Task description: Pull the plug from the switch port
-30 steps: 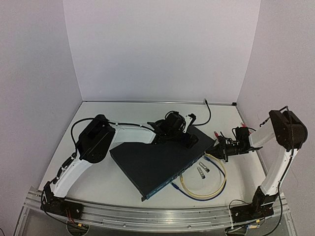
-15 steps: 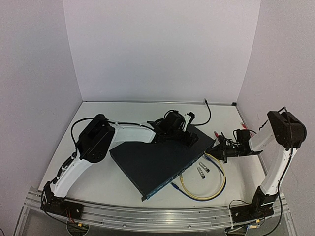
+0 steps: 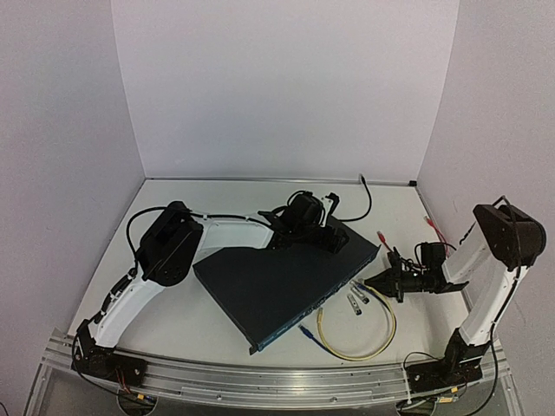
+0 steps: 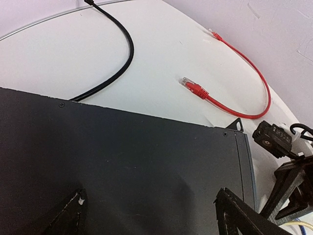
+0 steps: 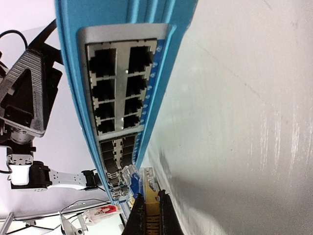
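Note:
The switch (image 3: 282,286) is a flat dark navy box lying slantwise mid-table. Its socket face (image 5: 120,83) has blue trim and shows close up in the right wrist view. My right gripper (image 5: 151,194) is shut on a yellow plug (image 5: 148,186), whose clear tip lies alongside the face, low by the table, in no socket that I can see. A blue plug (image 5: 133,182) lies beside it. My left gripper (image 4: 151,215) is open, its fingers spread wide on the switch's top (image 4: 122,166) near the far corner. From above, the right gripper (image 3: 375,284) sits just off the switch's right end.
The yellow cable (image 3: 364,342) loops on the table in front of the right arm. A blue cable end (image 3: 309,334) lies near the switch's front. A red cable (image 4: 244,73) and a black cable (image 4: 124,49) lie behind the switch. White walls enclose the table.

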Action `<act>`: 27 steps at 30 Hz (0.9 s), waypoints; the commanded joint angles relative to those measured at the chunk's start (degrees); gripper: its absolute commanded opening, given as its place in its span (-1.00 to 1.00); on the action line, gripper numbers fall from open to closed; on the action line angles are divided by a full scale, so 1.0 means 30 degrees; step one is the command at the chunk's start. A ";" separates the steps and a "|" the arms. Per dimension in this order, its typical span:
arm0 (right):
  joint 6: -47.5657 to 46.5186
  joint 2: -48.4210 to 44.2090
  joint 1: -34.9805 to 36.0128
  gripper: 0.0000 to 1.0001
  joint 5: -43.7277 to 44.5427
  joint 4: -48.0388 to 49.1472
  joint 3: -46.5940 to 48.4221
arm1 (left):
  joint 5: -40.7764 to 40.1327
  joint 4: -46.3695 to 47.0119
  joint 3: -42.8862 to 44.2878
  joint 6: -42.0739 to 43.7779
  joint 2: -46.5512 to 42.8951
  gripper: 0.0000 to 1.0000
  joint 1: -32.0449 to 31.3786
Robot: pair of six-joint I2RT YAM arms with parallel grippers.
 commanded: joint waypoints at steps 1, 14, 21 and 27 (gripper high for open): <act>0.1058 0.0348 0.0078 -1.00 0.1658 -0.1117 -0.1181 | -0.0018 -0.6341 -0.1496 -0.1317 0.2604 0.82 0.0712; -0.4554 -0.8886 0.0075 -0.40 1.0165 -1.4393 0.2953 | -0.1526 -0.6155 -0.1156 -0.1057 -0.0750 0.99 0.0712; -0.5849 -1.2957 0.0075 0.75 1.6144 -2.0362 0.6118 | -0.7320 -0.7060 -0.2010 -0.2055 -0.6302 0.99 0.0768; -0.5918 -1.3894 0.0075 0.79 1.9130 -2.0700 0.7069 | -1.1974 -0.8300 -0.6816 -0.4815 -1.2134 0.99 0.2177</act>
